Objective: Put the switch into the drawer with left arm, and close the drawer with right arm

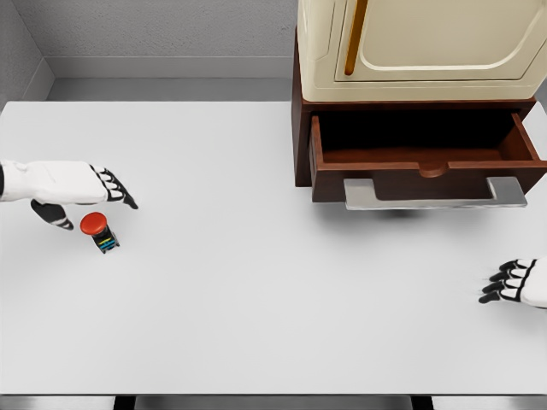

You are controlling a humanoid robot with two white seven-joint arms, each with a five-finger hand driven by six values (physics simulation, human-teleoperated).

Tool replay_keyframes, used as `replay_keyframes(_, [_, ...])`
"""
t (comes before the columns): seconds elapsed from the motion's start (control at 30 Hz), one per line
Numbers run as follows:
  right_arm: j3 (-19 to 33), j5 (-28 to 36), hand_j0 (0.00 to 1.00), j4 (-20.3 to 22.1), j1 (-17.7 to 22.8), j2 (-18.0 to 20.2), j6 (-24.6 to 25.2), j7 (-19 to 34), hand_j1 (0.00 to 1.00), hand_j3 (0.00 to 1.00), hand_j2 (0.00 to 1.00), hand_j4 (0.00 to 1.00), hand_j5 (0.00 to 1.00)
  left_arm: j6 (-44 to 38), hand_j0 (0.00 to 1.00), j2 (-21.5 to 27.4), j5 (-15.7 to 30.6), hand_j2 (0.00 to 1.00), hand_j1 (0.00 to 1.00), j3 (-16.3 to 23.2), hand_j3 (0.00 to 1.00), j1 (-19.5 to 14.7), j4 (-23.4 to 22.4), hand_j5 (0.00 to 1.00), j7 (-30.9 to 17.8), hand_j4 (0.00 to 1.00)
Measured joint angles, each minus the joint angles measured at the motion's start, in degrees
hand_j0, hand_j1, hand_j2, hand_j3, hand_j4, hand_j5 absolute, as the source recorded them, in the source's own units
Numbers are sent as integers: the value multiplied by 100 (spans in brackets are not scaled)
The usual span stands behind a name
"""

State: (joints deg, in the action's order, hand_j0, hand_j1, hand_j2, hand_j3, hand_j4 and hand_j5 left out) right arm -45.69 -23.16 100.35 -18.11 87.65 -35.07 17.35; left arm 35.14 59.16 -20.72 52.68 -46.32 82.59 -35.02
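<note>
1. The switch (pixel 100 232) stands on the white bench (pixel 256 299) at far left.
2. Left robot hand (pixel 81 195) hovers just above it — fingers spread, grasping nothing.
3. The drawer (pixel 425 158) is pulled out.
4. Right robot hand (pixel 515 283) rests relaxed at the right edge — empty.

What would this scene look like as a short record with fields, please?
switch: red-topped switch standing on the white table, at its left side
left hand: left hand just above the switch, fingers open, not holding it
drawer: drawer pulled open, nothing visible in it, silver handle in front
right hand: right hand resting at the right edge, open
cabinet: cream cabinet above the drawer
</note>
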Motion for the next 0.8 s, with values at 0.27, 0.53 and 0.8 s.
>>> replay_keyframes(0.27, [-11, 196, 100, -1232, 157, 342, 1, -274, 100, 100, 100, 100, 100, -1, 86, 190, -62, 86, 86, 79, 86, 158, -22, 86, 0, 86])
replay_keyframes(0.53, [-5, 230, 100, -3571, 158, 432, 2, -665, 100, 100, 100, 100, 100, -4, 83, 198, -63, 83, 83, 82, 83, 176, -24, 83, 2, 83])
replay_keyframes(0.8, [229, 598, 100, -5085, 158, 424, 2, -770, 100, 100, 100, 100, 100, -2, 83, 164, -33, 83, 83, 74, 83, 149, 20, 83, 1, 83])
